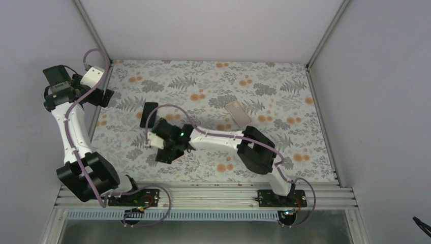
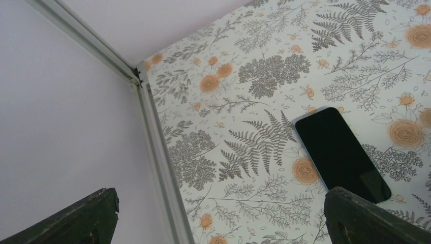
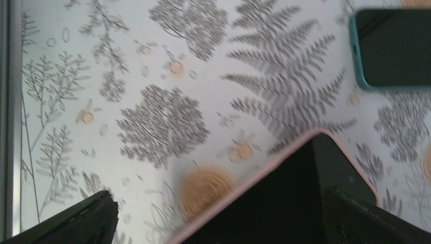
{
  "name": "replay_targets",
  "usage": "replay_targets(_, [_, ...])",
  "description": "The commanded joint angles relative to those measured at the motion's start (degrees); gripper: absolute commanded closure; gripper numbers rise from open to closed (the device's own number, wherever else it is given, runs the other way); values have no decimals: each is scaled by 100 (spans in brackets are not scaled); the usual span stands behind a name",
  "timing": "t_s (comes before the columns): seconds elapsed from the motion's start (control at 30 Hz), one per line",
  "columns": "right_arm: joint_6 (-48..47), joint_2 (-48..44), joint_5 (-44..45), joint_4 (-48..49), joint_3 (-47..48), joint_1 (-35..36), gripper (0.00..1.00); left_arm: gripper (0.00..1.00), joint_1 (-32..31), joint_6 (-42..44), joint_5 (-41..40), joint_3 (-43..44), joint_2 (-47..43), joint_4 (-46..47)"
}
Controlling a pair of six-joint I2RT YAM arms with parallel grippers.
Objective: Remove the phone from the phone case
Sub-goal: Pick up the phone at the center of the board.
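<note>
A black-screened phone in a pink case (image 3: 289, 203) lies on the floral table, low in the right wrist view. My right gripper (image 3: 218, 218) is open above it, with the right finger (image 3: 366, 218) over the phone's edge and the left finger (image 3: 76, 223) off to its side. In the top view this gripper (image 1: 170, 150) hangs over the table's middle left and covers most of that phone. My left gripper (image 2: 218, 218) is open and empty, raised by the left wall (image 1: 104, 96).
A second dark phone with a teal rim (image 1: 148, 114) lies just beyond my right gripper; it also shows in the right wrist view (image 3: 394, 48) and the left wrist view (image 2: 340, 152). A pale pinkish flat rectangle (image 1: 238, 113) lies further right. Walls enclose the table.
</note>
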Motion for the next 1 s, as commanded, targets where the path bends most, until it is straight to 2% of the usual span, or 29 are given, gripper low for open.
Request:
replay_targets(0.0, [-393, 218, 1369, 973, -310, 389, 0, 0, 105, 85, 186, -53, -199, 16])
replay_targets(0.13, [-652, 288, 2483, 1413, -649, 491, 0, 0, 146, 120, 278, -125, -162, 33])
replay_targets(0.23, [-908, 11, 2912, 1848, -1130, 453, 0, 0, 193, 155, 364, -247, -171, 88])
replay_targets(0.47, [-649, -159, 2933, 1399, -1244, 215, 0, 0, 280, 169, 567, -425, -89, 168])
replay_targets(0.6, [-474, -195, 2515, 988, -1195, -101, 0, 0, 334, 210, 660, -520, -83, 173])
replay_targets(0.73, [-285, -175, 1406, 397, -996, -536, 0, 0, 380, 285, 804, -608, -69, 99])
replay_targets(0.83, [-384, -184, 745, 117, -892, -823, 0, 0, 391, 330, 927, -680, -31, 22])
replay_targets(0.97, [-626, -172, 395, 12, -885, -996, 0, 0, 399, 433, 1079, -782, -35, -67])
